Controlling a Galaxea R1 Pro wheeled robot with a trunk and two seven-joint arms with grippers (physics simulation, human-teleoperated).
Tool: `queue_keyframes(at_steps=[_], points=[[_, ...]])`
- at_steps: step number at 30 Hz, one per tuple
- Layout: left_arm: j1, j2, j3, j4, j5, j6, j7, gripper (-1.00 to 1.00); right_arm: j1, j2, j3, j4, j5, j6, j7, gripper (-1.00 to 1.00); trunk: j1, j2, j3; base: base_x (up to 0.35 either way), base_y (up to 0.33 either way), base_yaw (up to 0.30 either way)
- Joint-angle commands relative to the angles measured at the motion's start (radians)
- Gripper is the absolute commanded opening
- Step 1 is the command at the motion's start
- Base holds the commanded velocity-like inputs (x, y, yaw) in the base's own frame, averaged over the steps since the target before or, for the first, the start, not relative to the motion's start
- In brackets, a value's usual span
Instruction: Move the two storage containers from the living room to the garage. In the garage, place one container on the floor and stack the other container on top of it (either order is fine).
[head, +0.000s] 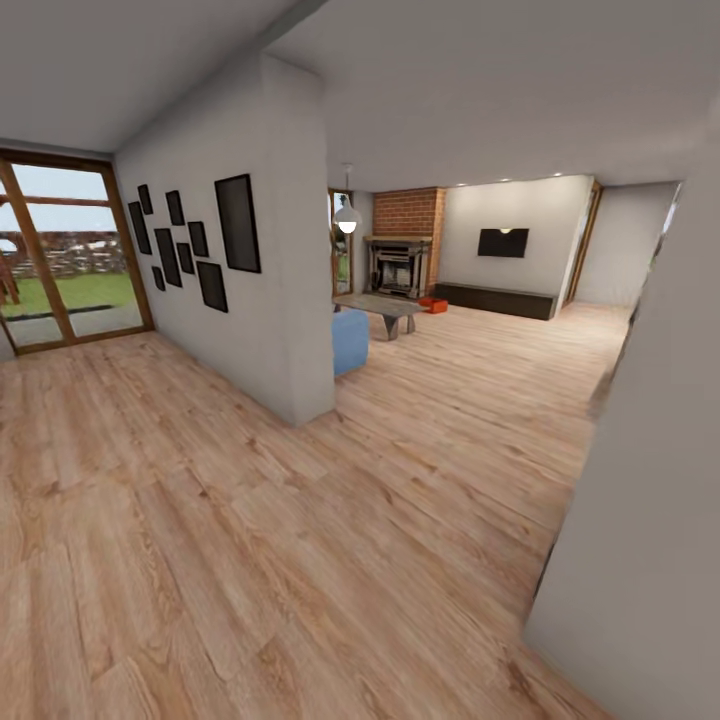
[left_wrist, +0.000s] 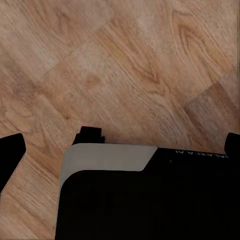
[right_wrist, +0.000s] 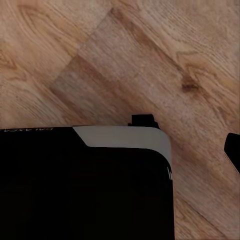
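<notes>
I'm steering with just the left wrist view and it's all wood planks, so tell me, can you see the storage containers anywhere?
Observer: Yes. The head view shows an orange-red shape on the wood floor far ahead, by the brick fireplace. It is too small to count bins.
Operator: Anything in the way?
Observer: A white wall corner juts out on the left, with a blue sofa just past it.
Operator: And on the right?
Observer: A pale wall stands close on that side.
</notes>
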Motion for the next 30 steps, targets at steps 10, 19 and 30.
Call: queue_keyframes(at_steps=[10, 19, 30], points=[[-0.001, 0.0, 0.006, 0.0, 0.009, 0.0, -0.003, 1.0, -0.001, 0.001, 0.008, 0.003, -0.01, -0.005, 0.004, 1.0, 0.001, -0.001, -0.001, 0.327, 0.0, 0.0], [-0.001, 0.0, 0.006, 0.0, 0.009, 0.0, -0.003, 1.0, -0.001, 0.001, 0.008, 0.003, -0.01, -0.005, 0.004, 1.0, 0.001, -0.001, -0.001, 0.327, 0.0, 0.0], [-0.001, 0.0, 0.006, 0.0, 0.009, 0.0, -0.003, 1.0, -0.001, 0.001, 0.008, 0.003, -0.01, -0.005, 0.004, 1.0, 0.001, -0.001, -0.001, 0.327, 0.0, 0.0]])
